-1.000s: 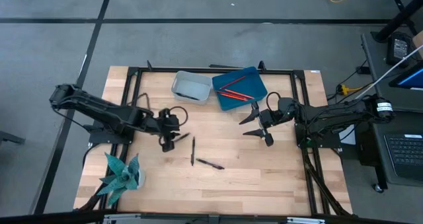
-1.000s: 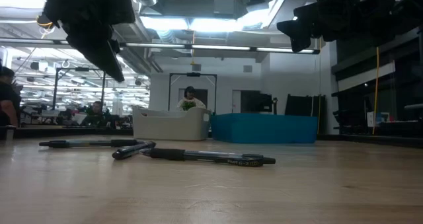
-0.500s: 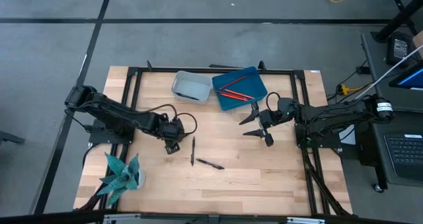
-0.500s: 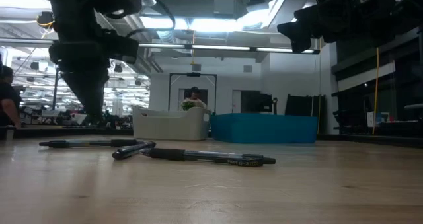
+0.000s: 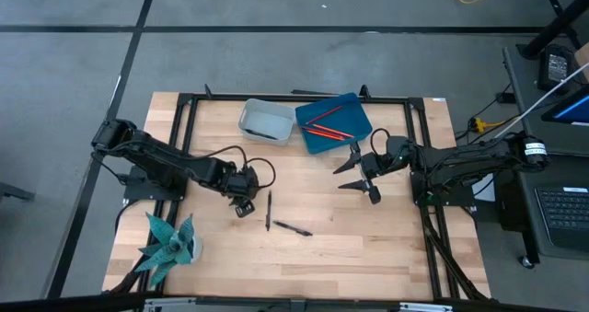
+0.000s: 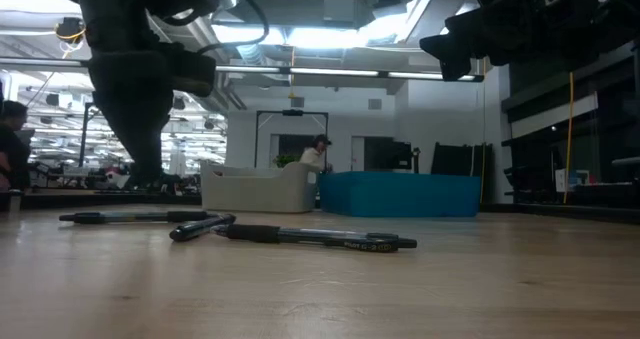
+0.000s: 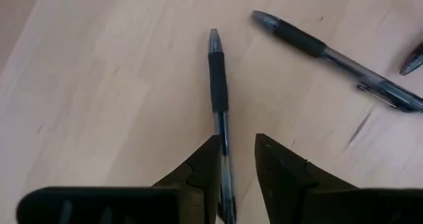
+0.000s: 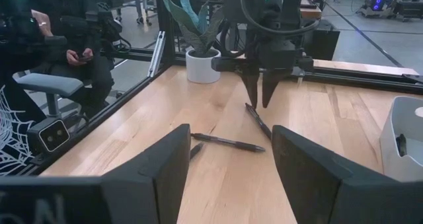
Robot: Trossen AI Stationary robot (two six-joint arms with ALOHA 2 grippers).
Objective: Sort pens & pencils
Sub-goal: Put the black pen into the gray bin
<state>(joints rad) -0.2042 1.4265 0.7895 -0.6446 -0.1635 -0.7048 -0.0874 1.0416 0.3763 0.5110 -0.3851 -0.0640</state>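
My left gripper [image 7: 236,159] sits low over the table [image 5: 368,248], fingers narrowly parted w/ one black pen [image 7: 221,112] running between them. 2 more pens [image 5: 293,228] lie nearby; pencils [image 5: 321,121] in blue tray [image 5: 354,132]. Right gripper [image 5: 357,177] hangs half open near that tray.

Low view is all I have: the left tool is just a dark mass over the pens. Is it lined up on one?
Observer: Yes. In the left wrist view, the left tool straddles one pen, with its fingers narrowly open on either side of it.
Operator: And the other pens?
Observer: From above, two more pens lie loose on the table beside that tool, and it touches neither.
Operator: Where are the pencils?
Observer: The red pencils lie in the blue tray at the far edge. The right tool hovers open just in front of it.
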